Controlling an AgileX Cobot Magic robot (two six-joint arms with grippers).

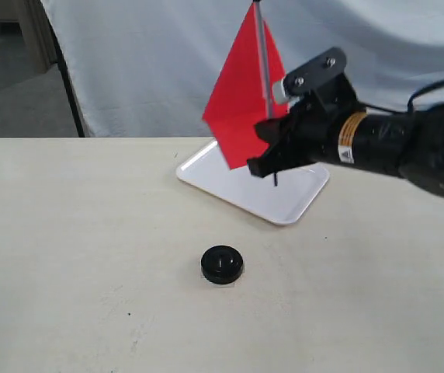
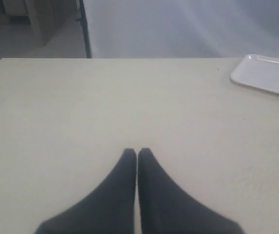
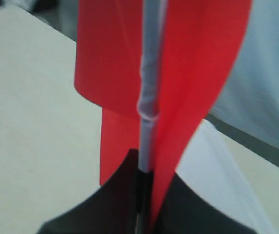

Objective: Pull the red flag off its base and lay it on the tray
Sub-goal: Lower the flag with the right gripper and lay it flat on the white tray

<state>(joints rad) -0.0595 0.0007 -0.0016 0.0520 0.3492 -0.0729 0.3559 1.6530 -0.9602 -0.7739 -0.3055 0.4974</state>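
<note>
My right gripper (image 1: 272,149) is shut on the pole of the red flag (image 1: 241,105) and holds it upright in the air over the white tray (image 1: 300,198). The pole's thin black lower end hangs free well above the tray. In the right wrist view the red flag (image 3: 115,58) fills the frame, its whitish sleeve (image 3: 148,87) running down into my right gripper (image 3: 144,170). The black round base (image 1: 222,264) sits alone on the table, nearer the front, its centre hole bare. My left gripper (image 2: 137,152) is shut with nothing in it, well above the table.
A pale cloth backdrop (image 1: 144,62) hangs behind the table's far edge. The tray (image 2: 269,75) shows at the edge of the left wrist view. The cream table (image 1: 67,256) spreads around the base.
</note>
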